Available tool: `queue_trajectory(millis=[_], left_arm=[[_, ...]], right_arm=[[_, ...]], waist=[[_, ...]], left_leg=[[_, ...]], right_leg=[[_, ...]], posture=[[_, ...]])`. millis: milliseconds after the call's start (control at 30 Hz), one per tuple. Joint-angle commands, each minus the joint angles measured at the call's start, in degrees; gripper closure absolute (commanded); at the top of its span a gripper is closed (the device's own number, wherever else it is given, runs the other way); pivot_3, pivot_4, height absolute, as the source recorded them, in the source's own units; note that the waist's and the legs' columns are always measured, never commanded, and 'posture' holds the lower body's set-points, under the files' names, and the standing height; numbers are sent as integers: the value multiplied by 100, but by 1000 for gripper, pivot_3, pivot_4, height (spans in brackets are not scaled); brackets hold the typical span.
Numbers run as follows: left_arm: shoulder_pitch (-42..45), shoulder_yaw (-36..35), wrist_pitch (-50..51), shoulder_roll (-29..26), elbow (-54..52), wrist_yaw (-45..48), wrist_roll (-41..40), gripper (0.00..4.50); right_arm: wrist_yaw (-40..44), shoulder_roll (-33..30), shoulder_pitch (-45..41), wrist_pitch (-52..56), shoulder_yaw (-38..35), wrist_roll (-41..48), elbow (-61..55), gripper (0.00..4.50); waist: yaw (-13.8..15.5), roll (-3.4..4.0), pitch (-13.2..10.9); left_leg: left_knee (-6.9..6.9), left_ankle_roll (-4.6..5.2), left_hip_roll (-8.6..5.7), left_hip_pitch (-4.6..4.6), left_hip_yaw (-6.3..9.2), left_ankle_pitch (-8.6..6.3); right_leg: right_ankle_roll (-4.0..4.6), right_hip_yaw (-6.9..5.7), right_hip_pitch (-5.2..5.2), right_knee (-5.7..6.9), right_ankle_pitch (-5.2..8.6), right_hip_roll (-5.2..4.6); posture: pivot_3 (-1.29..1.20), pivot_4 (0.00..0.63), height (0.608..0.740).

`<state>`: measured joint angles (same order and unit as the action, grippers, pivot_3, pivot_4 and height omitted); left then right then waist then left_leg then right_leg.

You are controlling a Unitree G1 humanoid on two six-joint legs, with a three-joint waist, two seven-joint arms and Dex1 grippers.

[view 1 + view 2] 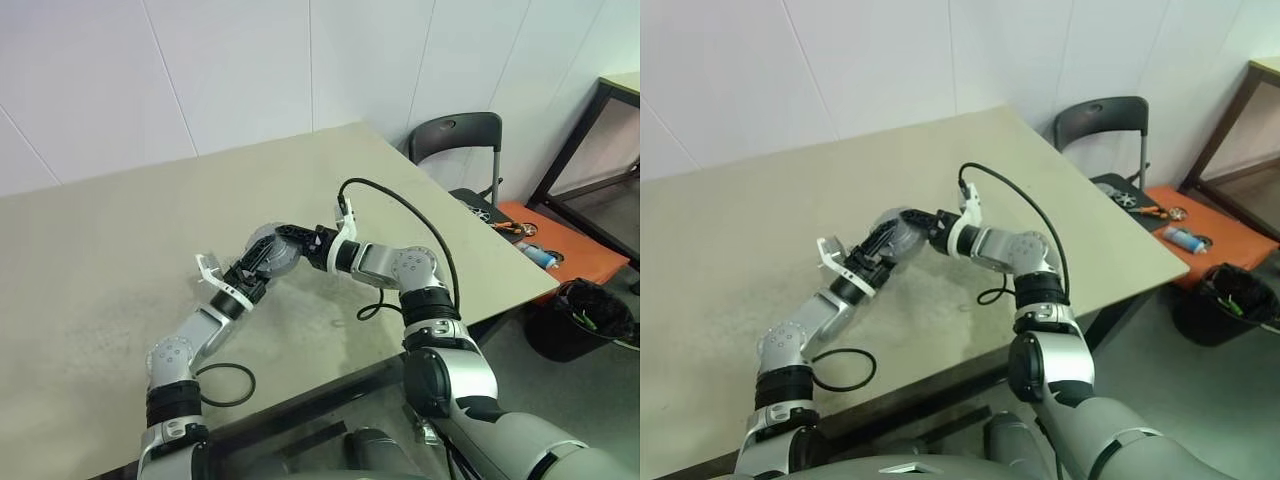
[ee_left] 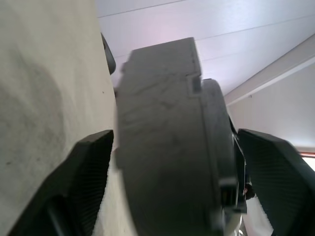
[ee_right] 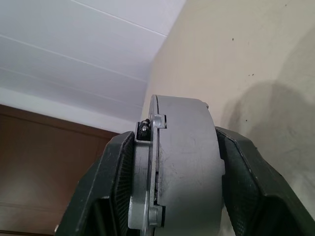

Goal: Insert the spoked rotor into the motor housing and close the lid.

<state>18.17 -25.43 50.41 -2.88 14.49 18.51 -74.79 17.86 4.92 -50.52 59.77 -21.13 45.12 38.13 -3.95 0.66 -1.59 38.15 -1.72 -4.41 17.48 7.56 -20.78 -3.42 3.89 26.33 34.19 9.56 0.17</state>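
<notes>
The big tan table (image 1: 120,250) lies under both arms. A grey chair (image 1: 455,140) stands past its far corner, and a black cable loop (image 1: 225,385) lies near its front edge.

The motor housing (image 3: 184,167) is held up above the table, lying roughly flat. Its flat faces point up and down, one toward each black finger.

The right gripper (image 3: 179,184) has its fingers pressed on both flat sides, holding the housing. The right wrist view shows a thin silver plate with small bolts on one side.

The left gripper (image 2: 172,196) has the housing between its fingers too. The left wrist view shows a gap beside each finger (image 2: 86,182), so they sit wide and do not squeeze it.
</notes>
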Motion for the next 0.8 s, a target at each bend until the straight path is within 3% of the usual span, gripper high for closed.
queue_trajectory(millis=[33,100,800], left_arm=[[146,18,-7,9,-182,-11,-9,1816],[170,34,13,17,-184,-25,-12,2180],[539,16,30,39,-1153,-1106,-1014,2258]], right_arm=[[106,36,-178,-22,-69,155,-233,2383],[109,29,-169,-18,-74,149,-240,2383],[45,151,-97,-176,-58,55,-181,2383]], waist=[[2,-1,0],[2,-1,1],[5,-3,2]], left_leg=[[0,0,0,0,0,0],[0,0,0,1,0,0],[2,0,0,0,0,0]], right_leg=[[0,0,0,0,0,0],[0,0,0,-1,0,0],[0,1,0,3,-2,0]], posture=[[0,0,740],[0,0,740],[0,0,740]])
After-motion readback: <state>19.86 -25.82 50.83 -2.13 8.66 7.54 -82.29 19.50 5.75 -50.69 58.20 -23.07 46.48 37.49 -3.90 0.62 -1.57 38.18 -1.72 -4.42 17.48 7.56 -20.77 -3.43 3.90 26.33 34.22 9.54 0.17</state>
